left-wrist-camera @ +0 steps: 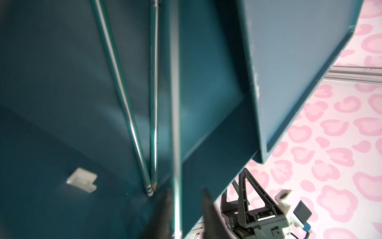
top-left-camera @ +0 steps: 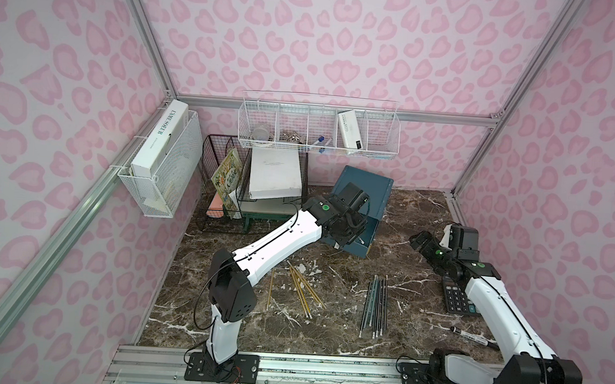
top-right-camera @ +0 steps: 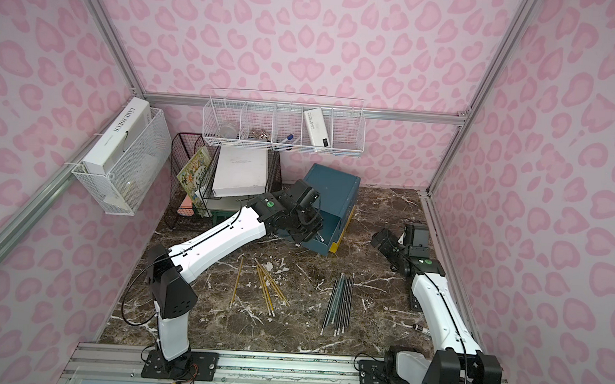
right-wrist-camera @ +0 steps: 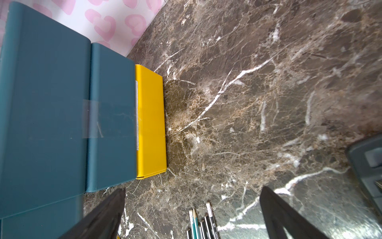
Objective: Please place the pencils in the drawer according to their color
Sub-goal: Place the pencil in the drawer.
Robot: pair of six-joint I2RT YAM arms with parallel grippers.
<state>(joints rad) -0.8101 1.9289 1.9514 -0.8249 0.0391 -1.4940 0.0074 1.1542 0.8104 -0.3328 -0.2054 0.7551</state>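
At the near edge of the counter [top-left-camera: 326, 333] both arms rise from their mounts. Just beyond them the loose pencils lie on the dark marble. The yellow pencils [top-left-camera: 301, 291] are scattered in a rough fan on the left arm's side. The black and teal pencils [top-left-camera: 376, 306] lie in a close parallel row, apart from the yellow ones. A black marker [top-left-camera: 472, 336] and a calculator [top-left-camera: 456, 300] sit by the right arm.

Farther in, the right pincer [top-left-camera: 418, 241] hangs above bare counter, beside the drawer cabinet [top-left-camera: 368, 185]. In its wrist view the fingers [right-wrist-camera: 103, 215] stand wide apart with nothing between them. The yellow drawer [right-wrist-camera: 151, 120] juts a little from the foot of the cabinet.

The left pincer [left-wrist-camera: 186, 190] is over the open teal drawer [top-left-camera: 367, 236], which is pulled well out. Its fingers [left-wrist-camera: 206, 207] are apart, with a gap wider than a pencil. A blurred teal pencil [left-wrist-camera: 175, 124] runs between them, close to one finger, and I cannot tell whether it touches. Two more teal pencils [left-wrist-camera: 124, 93] lie on the drawer floor, their ends meeting in a corner.

To the left of the cabinet stands a black wire rack [top-left-camera: 218, 194]. A white wire basket [top-left-camera: 319, 127] hangs on the back wall.
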